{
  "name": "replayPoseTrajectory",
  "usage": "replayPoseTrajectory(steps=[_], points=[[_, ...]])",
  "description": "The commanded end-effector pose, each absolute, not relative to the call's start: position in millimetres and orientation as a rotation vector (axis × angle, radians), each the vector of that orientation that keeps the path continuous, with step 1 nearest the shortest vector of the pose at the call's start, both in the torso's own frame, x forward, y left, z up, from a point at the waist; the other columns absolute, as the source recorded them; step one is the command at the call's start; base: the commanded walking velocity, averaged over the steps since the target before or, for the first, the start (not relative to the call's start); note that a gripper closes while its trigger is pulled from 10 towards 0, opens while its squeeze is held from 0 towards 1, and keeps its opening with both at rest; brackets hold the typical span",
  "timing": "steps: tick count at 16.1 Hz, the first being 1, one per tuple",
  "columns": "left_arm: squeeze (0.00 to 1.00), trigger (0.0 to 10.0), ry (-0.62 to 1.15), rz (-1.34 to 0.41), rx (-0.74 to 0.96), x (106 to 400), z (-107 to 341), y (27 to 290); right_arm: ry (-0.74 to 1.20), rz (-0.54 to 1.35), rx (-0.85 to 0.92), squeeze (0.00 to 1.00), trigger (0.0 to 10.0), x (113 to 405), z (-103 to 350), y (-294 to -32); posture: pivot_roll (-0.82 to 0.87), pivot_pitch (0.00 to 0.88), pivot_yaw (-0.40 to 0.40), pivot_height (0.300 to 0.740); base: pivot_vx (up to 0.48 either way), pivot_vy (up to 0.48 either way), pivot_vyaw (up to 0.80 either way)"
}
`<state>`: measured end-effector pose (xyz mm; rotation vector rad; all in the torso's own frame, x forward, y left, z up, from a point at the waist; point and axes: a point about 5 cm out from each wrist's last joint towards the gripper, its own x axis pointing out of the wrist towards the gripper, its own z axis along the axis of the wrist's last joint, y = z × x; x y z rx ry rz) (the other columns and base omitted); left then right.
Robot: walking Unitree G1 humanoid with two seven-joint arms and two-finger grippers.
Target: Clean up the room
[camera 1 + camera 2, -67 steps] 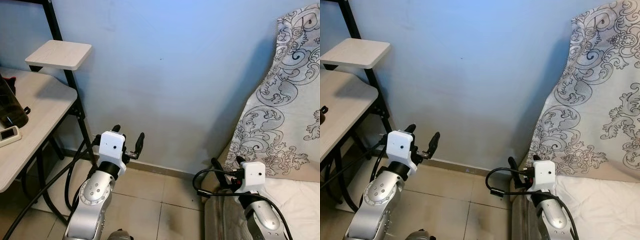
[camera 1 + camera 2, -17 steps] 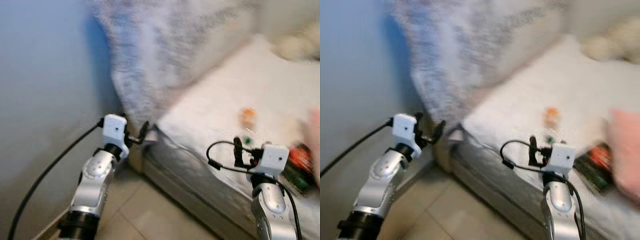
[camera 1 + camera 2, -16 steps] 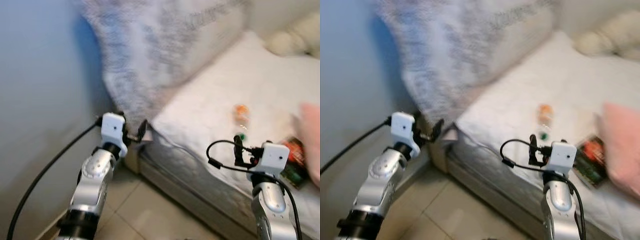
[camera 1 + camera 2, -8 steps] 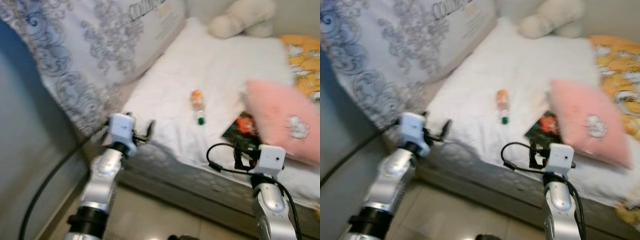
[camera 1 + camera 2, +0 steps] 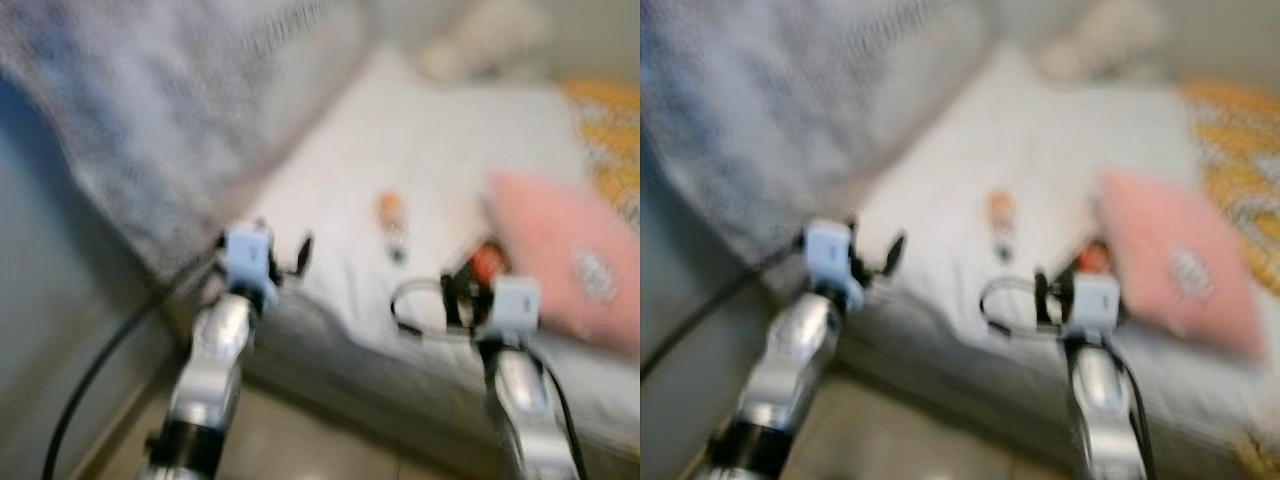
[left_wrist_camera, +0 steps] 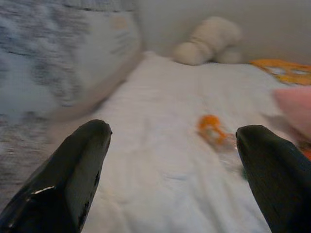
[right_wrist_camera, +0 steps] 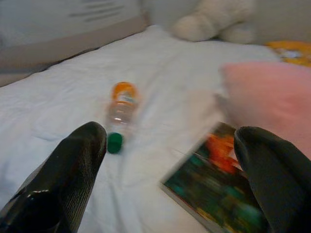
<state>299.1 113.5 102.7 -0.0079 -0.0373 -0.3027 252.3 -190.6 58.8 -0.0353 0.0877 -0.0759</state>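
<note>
A white bed [image 5: 940, 210] takes up the middle and right of the head views, with a large patterned pillow [image 5: 150, 110] at upper left and a cream soft toy [image 7: 214, 22] at the top. A pink pillow [image 5: 1170, 260] lies at right. Half under its near edge is a dark book or packet [image 7: 218, 194], and a plastic bottle [image 7: 120, 109] with an orange label and green cap lies on the sheet at centre. The left gripper [image 6: 172, 160] hangs at the bed's near left edge, the right gripper [image 7: 170, 170] low over the sheet between bottle and book; both have their fingers spread wide, holding nothing.

The head views are smeared, so reaching now risks misjudging the bottle, which could roll on the soft sheet. The book's cover is unreadable.
</note>
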Motion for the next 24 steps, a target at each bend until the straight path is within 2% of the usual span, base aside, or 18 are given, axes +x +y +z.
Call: replayPoseTrajectory(steps=[1, 4, 9, 12, 15, 16, 17, 21, 24], points=[[0.0, 10.0, -0.042, -0.276, 0.013, 303.1, 104.9, 120.3, 0.064, -0.063, -0.04, 0.0, 10.0, 256.1, 62.6, -187.0, 0.11, 0.0, -0.047, 0.74, 0.469, 0.0, 0.0], [0.0, 10.0, -0.049, -0.301, 0.034, 305.3, 107.0, 114.4, 0.068, -0.065, -0.04, 0.0, 10.0, 256.8, 61.9, -185.9, 0.1, 0.0, -0.039, 0.74, 0.469, 0.0, 0.0], [0.0, 10.0, -0.027, -0.334, 0.095, 308.5, 103.1, 106.0, 0.084, -0.039, -0.021, 0.0, 10.0, 251.8, 56.4, -183.4, 0.08, 0.0, -0.029, 0.74, 0.469, 0.0, -0.68], [0.0, 10.0, -0.009, -0.236, 0.097, 319.6, 107.4, 124.5, 0.112, -0.018, 0.017, 0.0, 10.0, 253.1, 53.6, -180.6, 0.08, 0.0, -0.024, 0.736, 0.0, 0.0, 0.0], [0.0, 10.0, -0.115, -0.306, 0.121, 302.5, 128.6, 126.6, 0.152, 0.031, 0.086, 0.0, 10.0, 286.0, 59.7, -171.5, 0.15, 0.0, -0.049, 0.736, 0.0, 0.0, 0.0], [0.0, 10.0, -0.128, -0.411, 0.134, 295.5, 135.6, 122.9, 0.23, 0.055, 0.076, 0.0, 10.0, 297.2, 54.9, -166.0, 0.17, 0.0, -0.064, 0.736, 0.0, 0.0, 0.0], [0.0, 10.0, -0.131, -0.514, 0.252, 282.3, 146.1, 121.4, 0.356, 0.029, 0.046, 0.0, 10.0, 312.0, 49.3, -165.9, 0.25, 0.0, -0.103, 0.736, 0.0, 0.0, 0.0], [0.0, 10.0, -0.004, -0.625, 0.268, 249.5, 155.1, 112.6, 0.392, 0.022, 0.04, 0.0, 10.0, 356.8, 79.3, -158.2, 0.34, 0.0, -0.114, 0.736, 0.0, 0.0, 0.0], [0.0, 10.0, 0.091, -0.671, 0.27, 234.9, 157.2, 104.3, 0.487, 0.009, 0.025, 0.0, 10.0, 367.1, 82.7, -160.7, 0.4, 0.0, -0.129, 0.736, 0.0, 0.0, 0.0]])
